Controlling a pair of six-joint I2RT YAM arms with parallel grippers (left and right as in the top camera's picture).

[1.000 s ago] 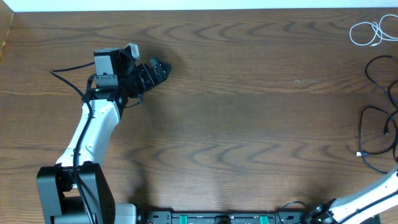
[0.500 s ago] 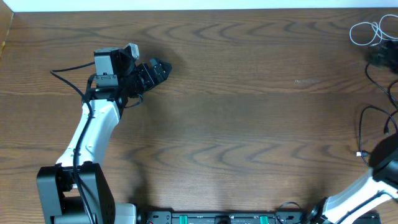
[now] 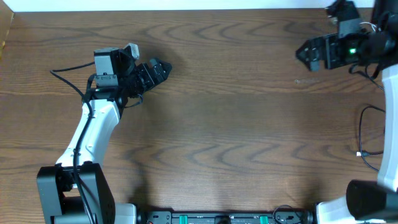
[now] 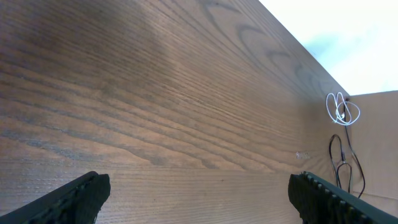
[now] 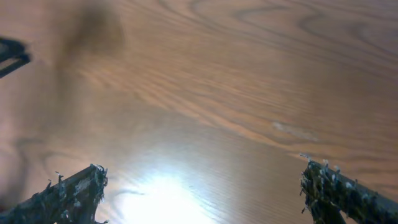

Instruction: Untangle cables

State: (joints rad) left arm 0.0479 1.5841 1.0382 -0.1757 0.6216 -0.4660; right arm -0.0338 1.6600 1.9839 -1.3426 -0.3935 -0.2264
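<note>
Black cables (image 3: 361, 134) lie by the right edge. My left gripper (image 3: 165, 66) and right gripper (image 3: 302, 53) gape empty. My right arm could snag them.

Arms at opposite upper corners, cables along the right edge.
In the overhead frame the left gripper (image 3: 165, 67) is at upper left over the table (image 3: 236, 124), and the right gripper (image 3: 301, 52) is at upper right, well apart. A cable loop (image 3: 360, 132) lies on the table at the right edge, below the right gripper. In the left wrist frame a coiled cable (image 4: 341, 111) lies at far right, with a second cable (image 4: 340, 163) just below it.
</note>
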